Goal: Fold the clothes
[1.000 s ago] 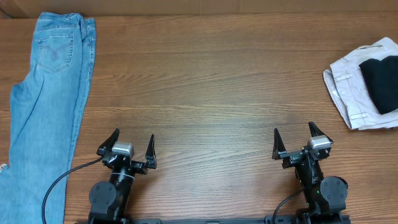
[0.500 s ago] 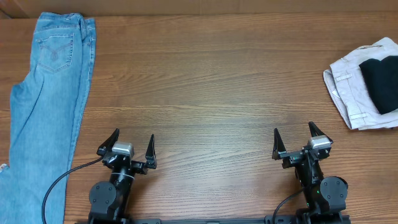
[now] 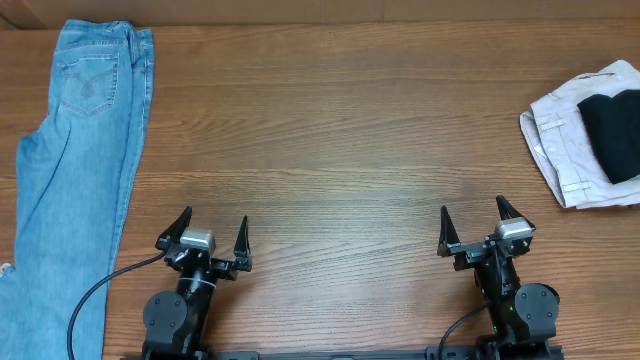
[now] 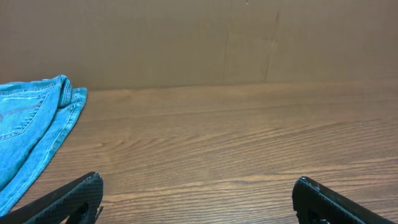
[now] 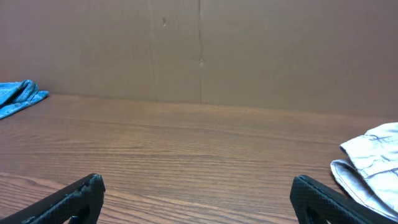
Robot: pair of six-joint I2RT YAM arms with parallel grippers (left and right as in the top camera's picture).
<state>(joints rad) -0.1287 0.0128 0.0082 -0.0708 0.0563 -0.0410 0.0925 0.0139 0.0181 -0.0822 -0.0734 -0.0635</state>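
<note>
From overhead, the black garment (image 3: 612, 135) is seen at the right edge of the table (image 3: 340, 130), toward the far right corner. It is laid on a pale folded garment (image 3: 560, 140) and cut off by the frame, so its full length cannot be told; the visible part runs from far to near. It lies ahead and to the right of the right gripper (image 3: 472, 206), which is by far the nearer one. The left gripper (image 3: 215, 215) is parked at the near edge toward the left, beside the jeans (image 3: 75, 150). Both sets of jaws are spread wide and hold nothing. The black cloth reads as matte and soft, the pale one as creased and stitched, the denim as stiffer, the wood as smooth-grained. In the left wrist view, the left gripper (image 4: 198, 180) is shown spread over bare wood, with only a blue denim edge (image 4: 31, 124) in sight. In the right wrist view, the right gripper (image 5: 198, 179) is likewise spread — a corner of the pale garment (image 5: 373, 162) is caught at the right, but the black cloth itself is not shown.
</note>
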